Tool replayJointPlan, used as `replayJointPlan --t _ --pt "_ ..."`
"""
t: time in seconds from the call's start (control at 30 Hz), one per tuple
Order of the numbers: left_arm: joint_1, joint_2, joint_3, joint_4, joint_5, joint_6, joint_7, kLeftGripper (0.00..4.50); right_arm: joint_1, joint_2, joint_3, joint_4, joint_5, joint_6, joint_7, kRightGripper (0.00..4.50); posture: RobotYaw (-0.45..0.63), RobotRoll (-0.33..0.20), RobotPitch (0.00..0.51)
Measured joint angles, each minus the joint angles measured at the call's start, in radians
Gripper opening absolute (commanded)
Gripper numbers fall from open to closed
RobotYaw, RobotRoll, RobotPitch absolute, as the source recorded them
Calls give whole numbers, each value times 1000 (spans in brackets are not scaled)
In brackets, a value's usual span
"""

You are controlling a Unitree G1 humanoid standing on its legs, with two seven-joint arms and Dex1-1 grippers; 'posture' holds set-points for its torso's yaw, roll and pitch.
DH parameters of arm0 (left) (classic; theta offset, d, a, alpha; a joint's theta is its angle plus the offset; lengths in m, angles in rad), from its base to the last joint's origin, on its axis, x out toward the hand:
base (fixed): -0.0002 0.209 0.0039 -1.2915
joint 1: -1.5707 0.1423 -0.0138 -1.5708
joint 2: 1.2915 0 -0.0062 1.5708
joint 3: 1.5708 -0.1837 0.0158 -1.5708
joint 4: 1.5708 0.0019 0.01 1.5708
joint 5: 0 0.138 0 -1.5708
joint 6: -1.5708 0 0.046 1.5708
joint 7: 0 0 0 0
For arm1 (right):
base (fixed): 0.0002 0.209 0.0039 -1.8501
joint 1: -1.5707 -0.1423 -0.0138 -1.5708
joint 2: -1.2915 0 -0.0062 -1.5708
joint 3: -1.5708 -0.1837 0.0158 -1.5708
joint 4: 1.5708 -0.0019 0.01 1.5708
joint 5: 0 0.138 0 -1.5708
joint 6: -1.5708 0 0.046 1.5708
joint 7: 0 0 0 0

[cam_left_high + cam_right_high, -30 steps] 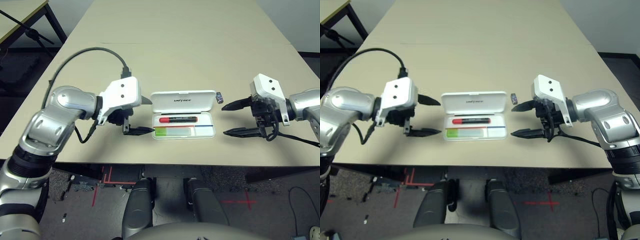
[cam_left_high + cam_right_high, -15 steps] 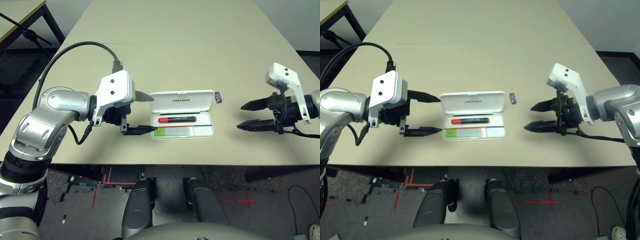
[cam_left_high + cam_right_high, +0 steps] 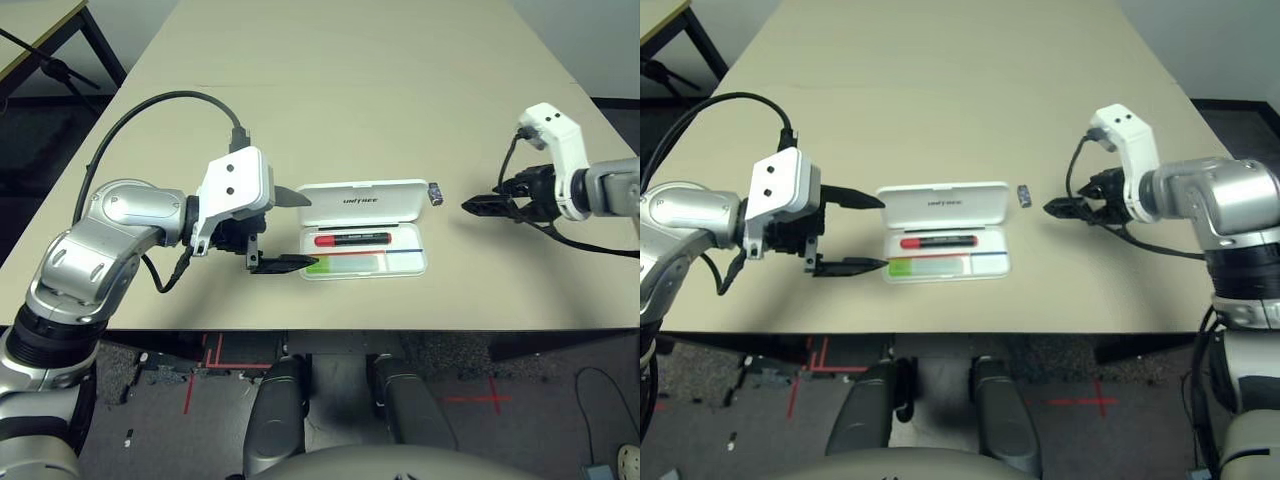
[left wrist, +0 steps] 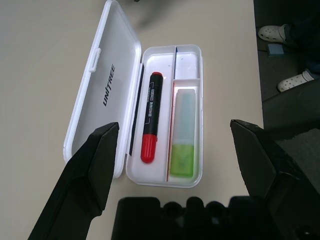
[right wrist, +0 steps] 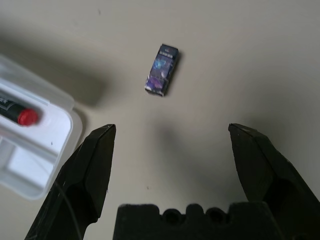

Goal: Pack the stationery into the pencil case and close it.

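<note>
Nearest to me, the highlighter (image 4: 183,133) lies in the front compartment of the open pencil case (image 3: 365,241), lime cap toward my left side, with the red marker (image 3: 354,239) in the slot just behind it; both are already packed. My left gripper (image 3: 283,230) hangs just beside the case's left end, jaws wide and holding nothing. Behind the tray, the lid stands open, leaning back, with "UNITREE" printed on it in dark capitals. Off the case's far right corner sits the tiny dark block (image 5: 162,69), apart from the case, its printed wrapper too small to read. My right gripper (image 3: 1058,207) sits near the block on the side away from the case, jaws wide and empty. I'd worry that so small a piece could skid or flip out when the fingertips close, or get nudged against the lid edge if I approach off-centre.
</note>
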Motion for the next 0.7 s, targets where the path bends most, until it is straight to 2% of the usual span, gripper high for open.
replayJointPlan --t 0.27,0.7 --pt "8 4 -1 -9 0 2 24 4486 -56 141 23 148 -51 -49 -89 4500 97 0 160" --pt "11 8 -23 -37 1 5 44 4486 -119 250 46 366 -151 -247 -121 4500 118 0 157"
